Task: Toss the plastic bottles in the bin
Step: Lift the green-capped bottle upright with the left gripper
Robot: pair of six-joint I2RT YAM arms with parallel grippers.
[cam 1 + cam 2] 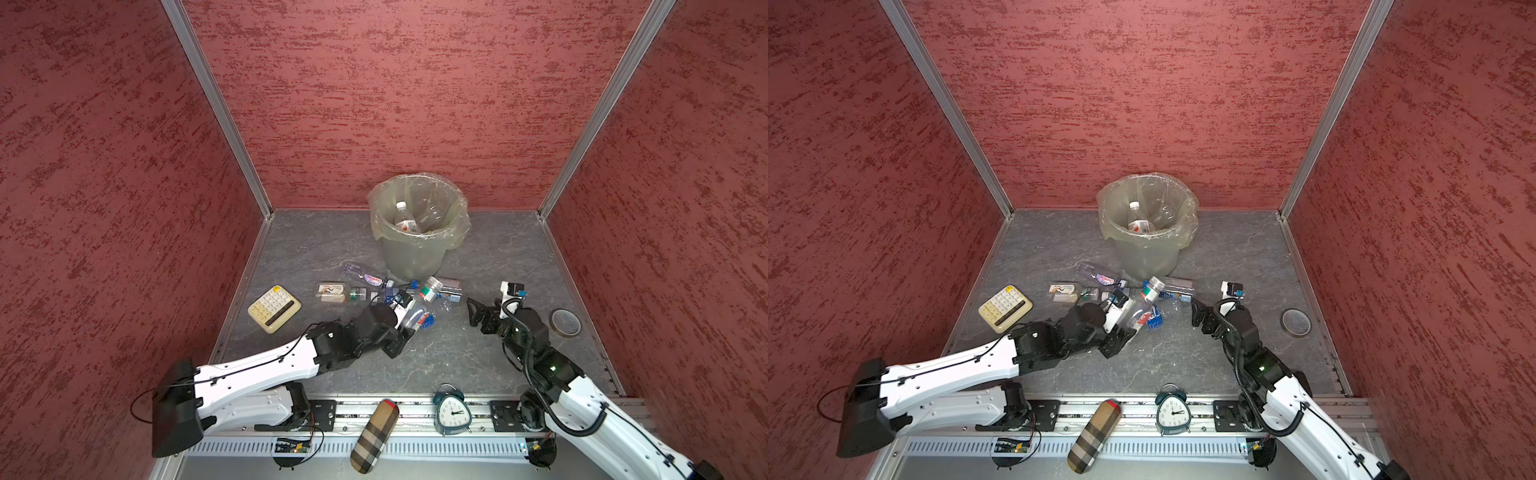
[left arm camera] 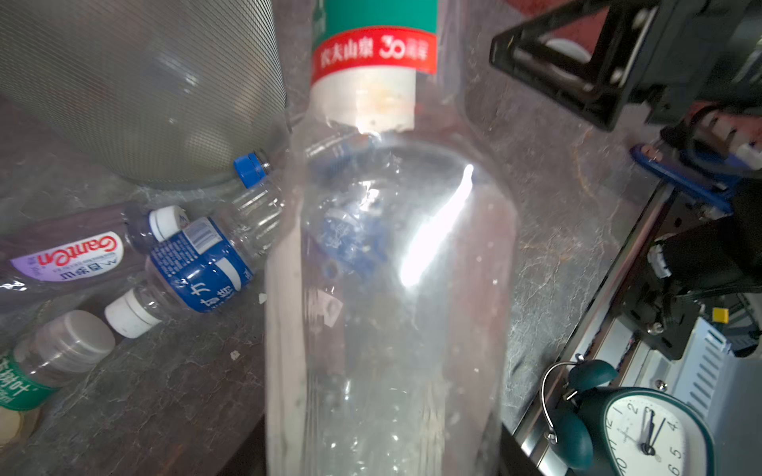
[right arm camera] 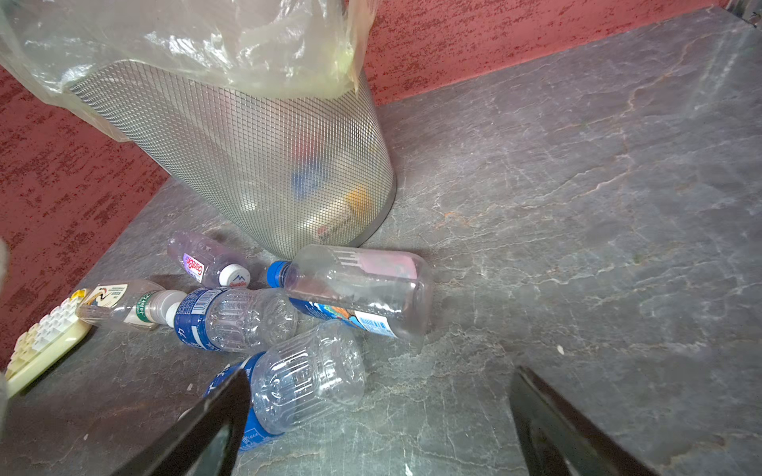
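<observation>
Plastic bottle (image 2: 391, 268) sits clamped in the left gripper (image 1: 409, 324); right gripper (image 1: 473, 311) stands open nearby.

1. Both top views are bright and evenly lit from above. I can read the red walls (image 1: 415, 104) and the grey tabletop (image 1: 498, 249) without strain.
2. Shadows are soft and short. The darkest patch lies under the left arm (image 1: 257, 365), near me.
3. Wide-angle stretch bends the edges, and the aluminium posts (image 1: 220, 108) splay outward.
4. In the left wrist view a clear bottle (image 2: 391, 309) sits so near the lens that it blurs. A white glare streak cuts across it.
5. The blue-labelled bottle (image 2: 198, 263) beside it and the alarm clock (image 2: 647, 432) look sharper.
6. The right wrist view is crisp and bright. The bin (image 3: 268, 165) has a liner bag (image 3: 198, 45) that glints, and the right gripper (image 3: 381, 375) shows dark, soft fingers (image 3: 206, 420).
</observation>
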